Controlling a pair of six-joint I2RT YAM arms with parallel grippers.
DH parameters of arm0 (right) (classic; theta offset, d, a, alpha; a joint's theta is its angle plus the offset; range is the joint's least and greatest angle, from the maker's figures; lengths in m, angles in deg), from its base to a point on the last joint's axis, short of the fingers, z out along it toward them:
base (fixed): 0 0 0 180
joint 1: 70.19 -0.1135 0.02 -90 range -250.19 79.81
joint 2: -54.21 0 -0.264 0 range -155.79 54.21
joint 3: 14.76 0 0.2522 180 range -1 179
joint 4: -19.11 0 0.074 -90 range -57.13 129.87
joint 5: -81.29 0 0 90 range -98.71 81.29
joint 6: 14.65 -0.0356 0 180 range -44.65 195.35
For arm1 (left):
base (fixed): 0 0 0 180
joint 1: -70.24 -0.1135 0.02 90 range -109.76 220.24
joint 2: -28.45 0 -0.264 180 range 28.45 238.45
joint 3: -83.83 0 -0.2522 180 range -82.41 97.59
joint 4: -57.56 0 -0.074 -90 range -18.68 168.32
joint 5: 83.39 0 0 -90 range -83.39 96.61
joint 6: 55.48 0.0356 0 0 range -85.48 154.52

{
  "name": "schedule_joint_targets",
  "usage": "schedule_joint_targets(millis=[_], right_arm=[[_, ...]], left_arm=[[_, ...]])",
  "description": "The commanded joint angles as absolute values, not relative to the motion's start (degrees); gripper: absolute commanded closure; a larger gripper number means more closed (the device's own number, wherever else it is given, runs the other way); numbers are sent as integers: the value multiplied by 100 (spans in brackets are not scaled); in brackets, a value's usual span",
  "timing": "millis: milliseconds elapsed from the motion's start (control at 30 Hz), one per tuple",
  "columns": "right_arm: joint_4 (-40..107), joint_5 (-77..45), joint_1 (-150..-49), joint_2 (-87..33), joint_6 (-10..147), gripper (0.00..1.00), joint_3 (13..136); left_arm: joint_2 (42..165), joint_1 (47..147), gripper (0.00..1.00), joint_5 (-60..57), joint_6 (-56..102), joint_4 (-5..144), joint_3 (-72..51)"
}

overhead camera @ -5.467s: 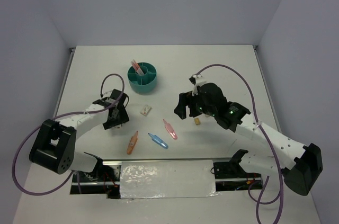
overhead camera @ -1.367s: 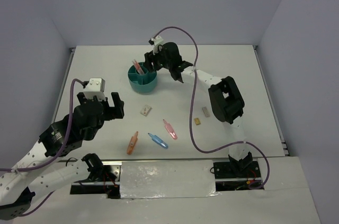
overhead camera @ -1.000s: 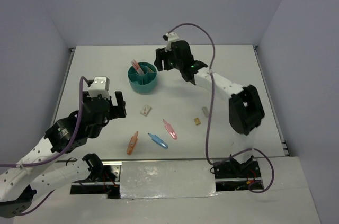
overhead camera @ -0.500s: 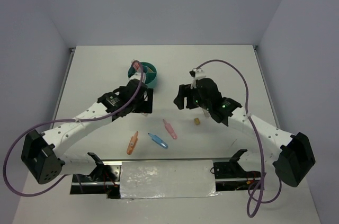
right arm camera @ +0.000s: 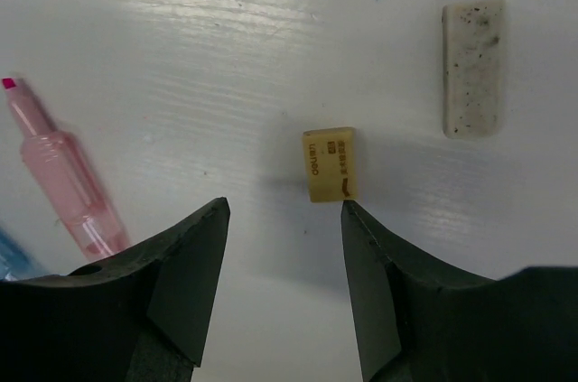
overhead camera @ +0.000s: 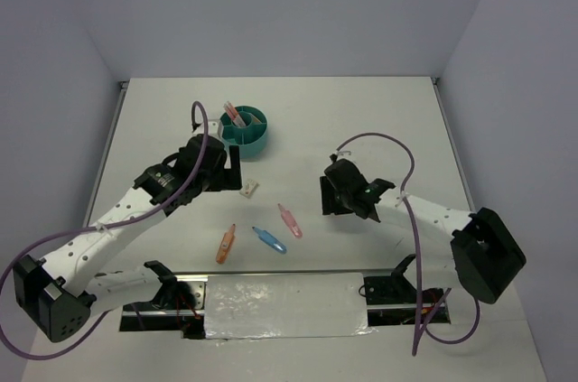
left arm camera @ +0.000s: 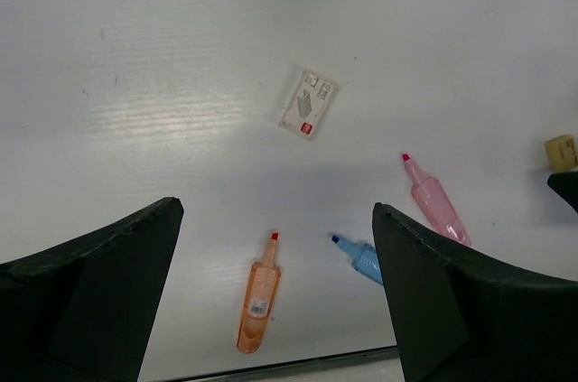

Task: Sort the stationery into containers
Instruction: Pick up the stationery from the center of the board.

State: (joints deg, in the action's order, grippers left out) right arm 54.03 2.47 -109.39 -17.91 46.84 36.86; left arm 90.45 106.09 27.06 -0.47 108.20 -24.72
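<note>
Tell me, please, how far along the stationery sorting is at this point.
Done: pens stand in the teal organiser. In hand: nothing gripped; the right end effector is open, lined up on the tan eraser, and the left end effector is open too. Left: orange marker, blue marker, pink marker, labelled eraser, smudged white eraser, plus that tan eraser.

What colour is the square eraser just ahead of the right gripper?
The square eraser is tan-yellow with brownish print; clearest in the right wrist view.
</note>
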Motion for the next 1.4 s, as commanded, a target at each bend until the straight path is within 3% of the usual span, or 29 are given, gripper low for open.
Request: schedule_joint_targets(millis=[0, 533, 900, 1133, 1367], right_arm=[[5177, 263, -10851, -2102, 4678, 40, 3740], [4992, 87, -10482, -2638, 4880, 43, 3776], [4948, 131, -10490, -2367, 4810, 78, 3749], [3597, -1018, -11325, -1365, 5249, 96, 3547], [951, -4382, -11378, 32, 4899, 100, 2520]], left_arm=[[8901, 10592, 1, 2367, 164, 10841, -2545], [8698, 10592, 1, 2129, 376, 10736, -2774], [8742, 10592, 1, 1708, 235, 10464, -2853], [8672, 10601, 1, 251, 59, 9454, -2739], [8233, 10609, 1, -2290, -63, 7767, -3204]])
